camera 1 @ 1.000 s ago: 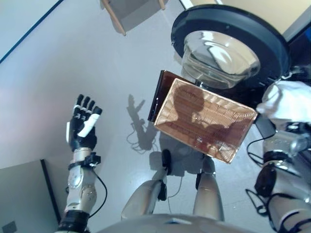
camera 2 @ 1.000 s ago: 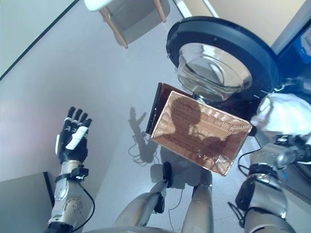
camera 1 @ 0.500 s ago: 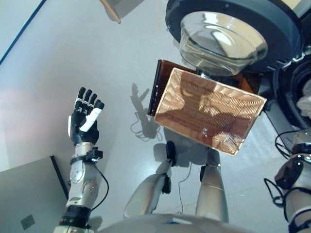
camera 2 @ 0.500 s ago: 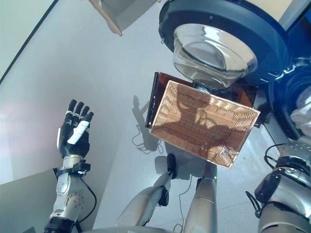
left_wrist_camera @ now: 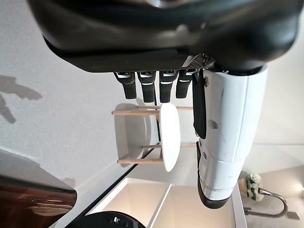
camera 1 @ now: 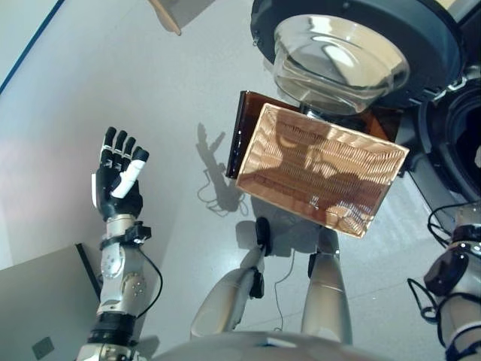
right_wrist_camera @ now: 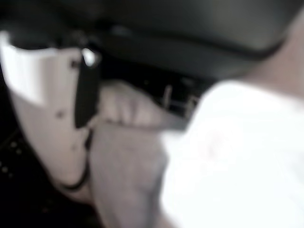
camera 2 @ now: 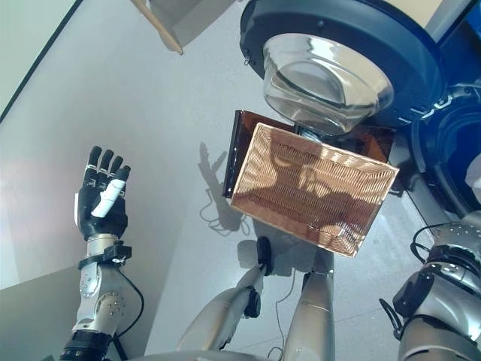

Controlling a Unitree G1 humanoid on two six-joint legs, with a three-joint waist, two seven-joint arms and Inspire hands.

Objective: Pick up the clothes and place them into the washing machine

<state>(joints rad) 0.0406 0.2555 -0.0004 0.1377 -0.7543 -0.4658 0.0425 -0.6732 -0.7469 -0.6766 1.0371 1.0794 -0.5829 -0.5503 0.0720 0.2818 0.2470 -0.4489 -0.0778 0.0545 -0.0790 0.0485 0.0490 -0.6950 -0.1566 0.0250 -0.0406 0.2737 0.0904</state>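
Left hand [camera 1: 116, 184] is up over the bare grey floor [camera 1: 113, 83], palm out, fingers straight and spread, holding nothing; well apart from everything else. Its wrist view shows straight fingers [left_wrist_camera: 145, 88] and, past them, a white stool [left_wrist_camera: 168, 137] with wooden legs. Woven basket [camera 1: 323, 177] sits on the floor in front of the robot, looks empty, just beside the washing machine's open round door [camera 1: 346, 56] with its glass bowl. Drum opening [camera 2: 451, 150] is at the right edge, with a sliver of white cloth [camera 2: 474, 174] showing inside it. Right hand [right_wrist_camera: 42, 109] only shows in its own wrist view, very close and blurred: white and grey cloth is bunched against it, probably gripped, but can't tell fingers for sure.
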